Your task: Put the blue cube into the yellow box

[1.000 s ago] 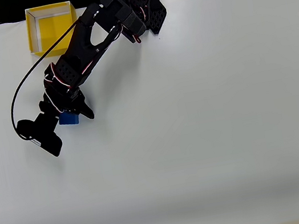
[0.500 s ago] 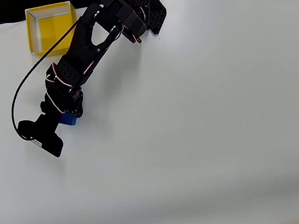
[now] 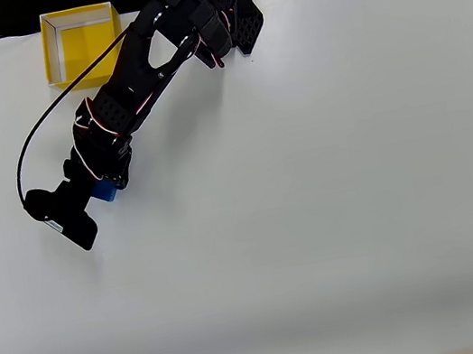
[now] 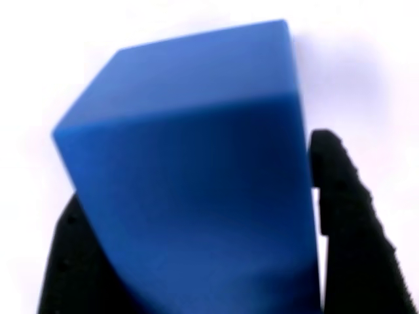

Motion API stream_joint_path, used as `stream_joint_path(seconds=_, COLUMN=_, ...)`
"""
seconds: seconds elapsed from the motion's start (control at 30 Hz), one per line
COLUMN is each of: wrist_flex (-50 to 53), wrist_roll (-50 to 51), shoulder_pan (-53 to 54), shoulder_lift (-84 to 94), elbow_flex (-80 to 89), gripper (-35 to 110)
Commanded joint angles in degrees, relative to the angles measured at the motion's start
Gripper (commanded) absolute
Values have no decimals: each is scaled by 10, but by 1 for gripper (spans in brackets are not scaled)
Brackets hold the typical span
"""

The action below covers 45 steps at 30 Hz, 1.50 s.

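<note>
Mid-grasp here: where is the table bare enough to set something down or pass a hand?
Bare: the table right of the arm and along the whole lower half. Crowded: the upper left, where the yellow box, the cable and the arm sit, with the pincer closed around the blue cube.

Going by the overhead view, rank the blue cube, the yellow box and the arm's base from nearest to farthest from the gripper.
1. Blue cube: between the fingers of the gripper, at the table's left side.
2. Yellow box: up the picture at the table's top-left edge.
3. Arm's base: top edge, right of the box, farthest.
</note>
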Motion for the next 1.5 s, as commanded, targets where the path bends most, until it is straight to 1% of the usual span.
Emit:
stream_joint_path(seconds=0.0, wrist_flex=11, wrist_roll=32, shoulder_pan=4, shoulder_lift=141, elbow_flex=-47, gripper=12)
stream_joint_path(seconds=0.07, wrist_flex=40, wrist_roll=48, shoulder_pan=18, shoulder_lift=157, elbow_flex=-79, gripper=12)
stream_joint_path(seconds=0.2, wrist_flex=149, wrist_roll=76, shoulder_pan=60, shoulder_lift=155, elbow_flex=-189, gripper=12)
stream_joint_path(seconds=0.3, wrist_flex=203, wrist_roll=90, shoulder_pan=98, shoulder_lift=140, elbow_flex=-252, gripper=12)
stream_joint_path(seconds=0.4, wrist_flex=232, wrist_roll=105, shoulder_pan=149, shoulder_lift=148, elbow_flex=-272, gripper=12)
stream_joint_path(seconds=0.53, wrist_flex=307, wrist_roll=117, shoulder_pan=227, shoulder_lift=179, elbow_flex=-298, gripper=13)
stream_joint_path(seconds=0.6, wrist_flex=324, wrist_roll=120, shoulder_pan=272, shoulder_lift=195, elbow_flex=-302, gripper=13)
stream_joint_path(seconds=0.9, wrist_flex=367, wrist_roll=115, shoulder_pan=464, shoulder_lift=213, elbow_flex=-285, gripper=13)
stream_joint_path(seconds=1.03, wrist_flex=346, wrist_roll=110, shoulder_pan=525, shoulder_lift=214, elbow_flex=-247, gripper=13)
stream_joint_path(seconds=1.23, wrist_flex=282, wrist_roll=124, shoulder_pan=553, shoulder_lift=216, elbow_flex=-168, gripper=13)
stream_joint_path(seconds=1.47, wrist_flex=274, wrist_roll=160, shoulder_pan=548, shoulder_lift=215, elbow_flex=-142, gripper=14)
